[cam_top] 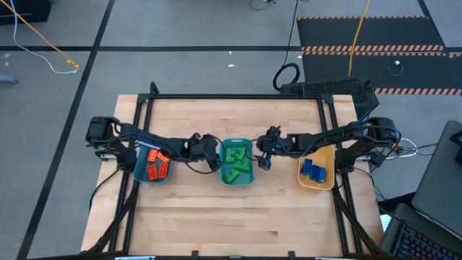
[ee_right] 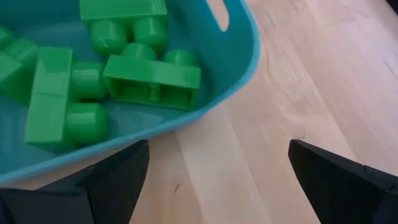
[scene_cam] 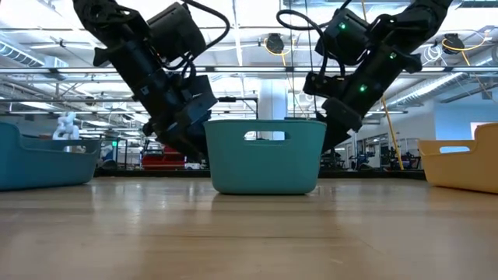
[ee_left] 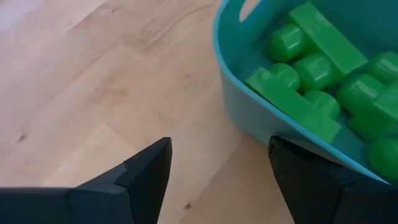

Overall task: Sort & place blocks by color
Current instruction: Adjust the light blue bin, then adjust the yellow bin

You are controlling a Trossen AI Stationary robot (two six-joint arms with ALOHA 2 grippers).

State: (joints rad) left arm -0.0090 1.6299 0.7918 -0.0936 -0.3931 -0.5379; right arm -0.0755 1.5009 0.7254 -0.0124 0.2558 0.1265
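Apparently sorted: orange studded plastic blocks [cam_top: 157, 167] fill the left teal bin [cam_top: 138, 172], green blocks [cam_top: 236, 164] the middle bin [cam_top: 236, 181], blue blocks [cam_top: 313, 171] the yellow-tan bowl [cam_top: 322, 185]; none remain on the wooden tabletop [cam_top: 231, 217]; left end effector [cam_top: 210, 155] and right end effector [cam_top: 264, 154] gape empty beside the middle bin.

No readable text, labels or numbers show anywhere.

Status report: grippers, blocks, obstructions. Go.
Left gripper and right gripper open, empty, flanking middle bin. Blocks binned: orange, green, blue. No obstruction seen.
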